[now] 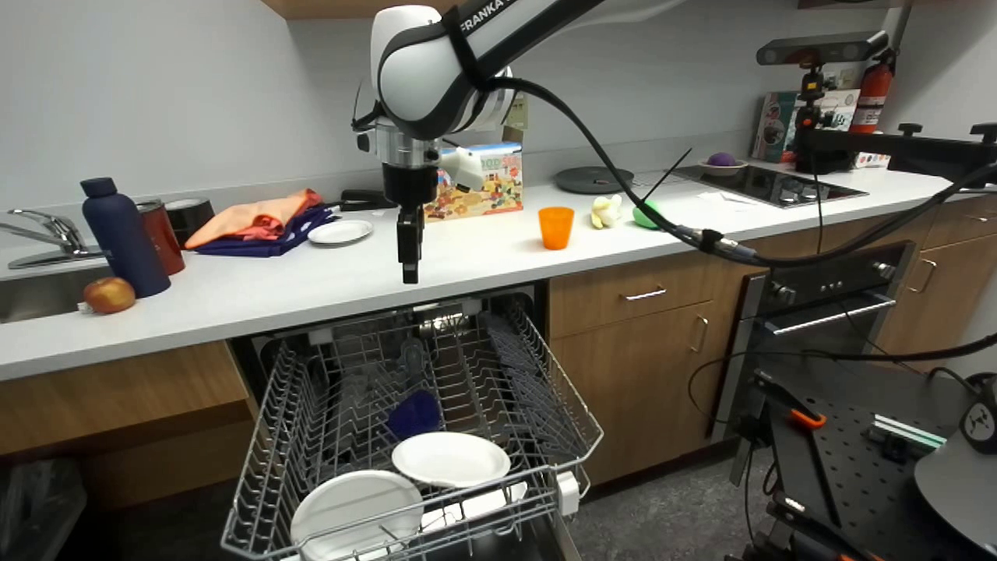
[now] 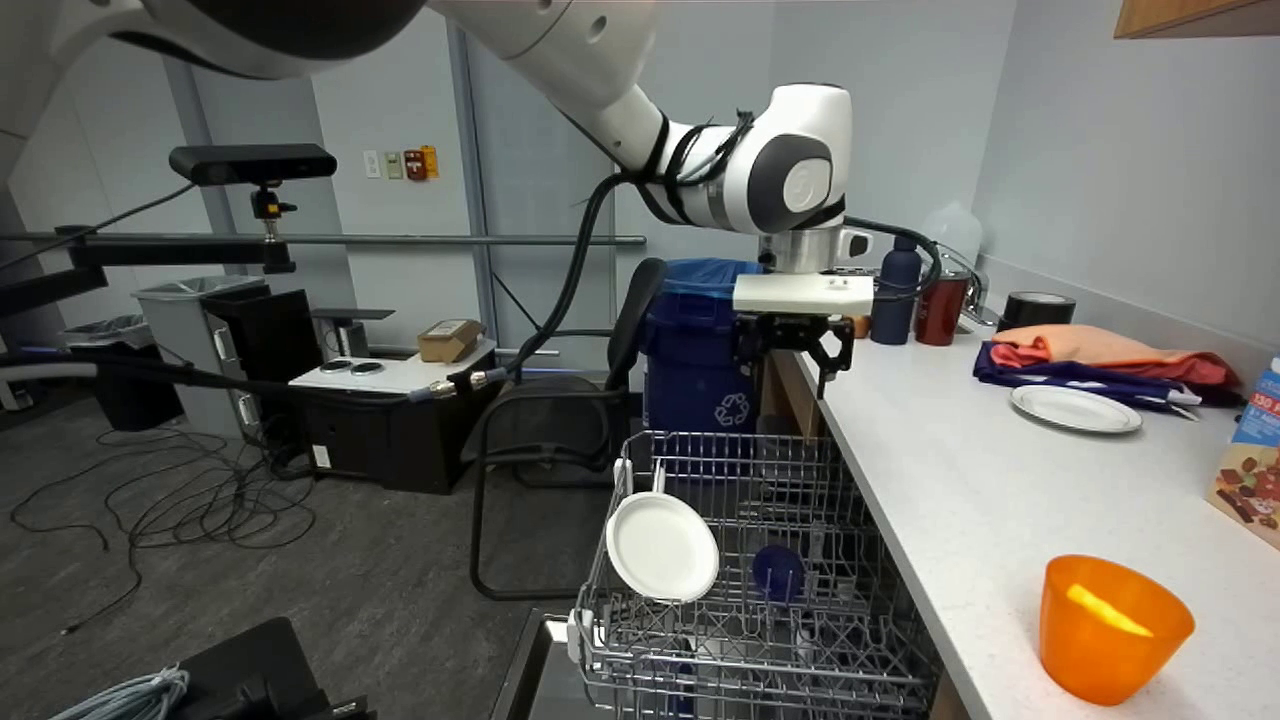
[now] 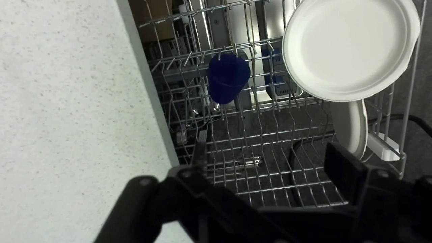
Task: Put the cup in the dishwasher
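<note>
In the wrist view the gripper (image 3: 268,155) stands wide, jaws well apart. At eleven o'clock from it, the blue cup (image 3: 227,79) sits in the dishwasher rack (image 3: 280,173), seemingly tilted, though the dim view makes its lean uncertain. From the cup, a white plate (image 3: 351,50) is toward half past two, the counter (image 3: 77,118) toward half past eight.

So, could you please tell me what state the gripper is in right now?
Gripper: open, holding nothing.
</note>
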`<state>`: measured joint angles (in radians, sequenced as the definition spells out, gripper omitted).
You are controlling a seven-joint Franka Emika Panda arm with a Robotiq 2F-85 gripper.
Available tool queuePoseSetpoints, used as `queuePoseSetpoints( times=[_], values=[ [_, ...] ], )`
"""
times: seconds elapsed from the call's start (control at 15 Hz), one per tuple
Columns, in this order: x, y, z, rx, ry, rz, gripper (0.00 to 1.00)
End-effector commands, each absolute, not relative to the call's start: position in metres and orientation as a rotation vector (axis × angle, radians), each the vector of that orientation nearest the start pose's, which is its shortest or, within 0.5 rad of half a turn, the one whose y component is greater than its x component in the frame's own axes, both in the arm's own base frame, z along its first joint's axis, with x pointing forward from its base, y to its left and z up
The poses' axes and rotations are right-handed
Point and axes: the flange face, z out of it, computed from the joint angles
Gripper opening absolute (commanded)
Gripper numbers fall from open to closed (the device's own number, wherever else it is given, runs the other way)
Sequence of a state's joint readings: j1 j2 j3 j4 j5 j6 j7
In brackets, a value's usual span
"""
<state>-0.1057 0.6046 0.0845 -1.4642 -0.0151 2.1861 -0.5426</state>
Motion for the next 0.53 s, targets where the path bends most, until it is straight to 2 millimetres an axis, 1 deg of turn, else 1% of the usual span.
queuePoseSetpoints(
  times=[0.0, 0.47],
  values=[
    [0.7242, -0.0279, 0.3425, -3.028, -0.834, -0.2, 1.0],
    [0.7239, -0.0271, 0.3407, -3.034, -0.795, -0.193, 1.0]
  ],
)
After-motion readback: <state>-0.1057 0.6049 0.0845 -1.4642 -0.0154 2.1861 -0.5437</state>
